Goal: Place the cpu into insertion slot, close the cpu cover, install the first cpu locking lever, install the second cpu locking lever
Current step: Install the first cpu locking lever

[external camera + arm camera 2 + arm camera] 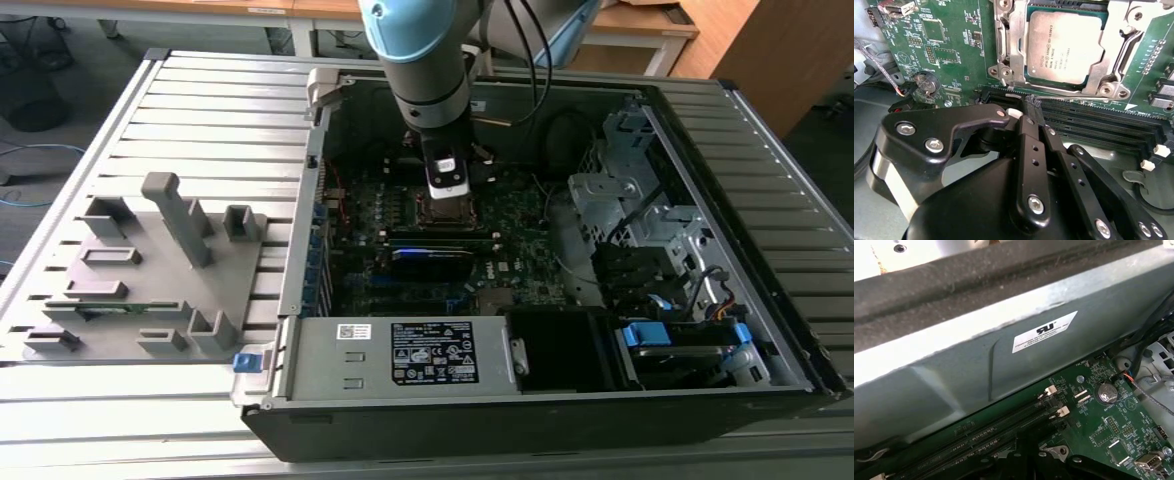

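on a slatted grey table [200, 110], an open computer case [534, 400] lies on its side, the arm [420, 60] reaching inside. in the second wrist view the cpu [1064, 47] sits flat in the insertion slot [454, 215], the cpu cover [1014, 45] lowered around it. the gripper [1030, 106], fingers pressed together, is near the cover's corner, above the memory slots [1089, 120].

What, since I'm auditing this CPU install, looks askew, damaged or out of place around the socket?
Nothing stands out. In the second wrist view the cpu sits square in the insertion slot, the cpu cover lies flat around it, and the gripper hangs just beside it over the memory slots.
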Controlling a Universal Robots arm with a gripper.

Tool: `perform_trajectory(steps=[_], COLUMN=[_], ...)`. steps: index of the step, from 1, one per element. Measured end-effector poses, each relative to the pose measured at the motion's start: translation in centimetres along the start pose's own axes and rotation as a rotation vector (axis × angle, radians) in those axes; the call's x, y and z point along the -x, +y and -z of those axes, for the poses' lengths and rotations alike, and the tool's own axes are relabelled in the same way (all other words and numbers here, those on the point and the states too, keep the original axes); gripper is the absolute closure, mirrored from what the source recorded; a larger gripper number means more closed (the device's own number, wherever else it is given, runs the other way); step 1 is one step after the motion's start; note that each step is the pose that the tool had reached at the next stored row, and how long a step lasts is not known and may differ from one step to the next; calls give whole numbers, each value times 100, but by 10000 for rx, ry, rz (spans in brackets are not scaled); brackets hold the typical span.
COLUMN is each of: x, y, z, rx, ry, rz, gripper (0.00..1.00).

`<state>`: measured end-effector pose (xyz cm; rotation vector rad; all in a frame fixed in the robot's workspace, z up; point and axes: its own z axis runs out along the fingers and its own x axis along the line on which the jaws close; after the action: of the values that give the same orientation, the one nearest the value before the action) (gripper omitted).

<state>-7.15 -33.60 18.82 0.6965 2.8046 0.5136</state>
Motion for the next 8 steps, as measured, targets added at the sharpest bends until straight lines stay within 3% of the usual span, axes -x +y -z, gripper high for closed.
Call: perform_trajectory(steps=[8], x=[3], y=[-13], z=[-7], rx=[2], ry=[0], rz=[0], gripper=[89])
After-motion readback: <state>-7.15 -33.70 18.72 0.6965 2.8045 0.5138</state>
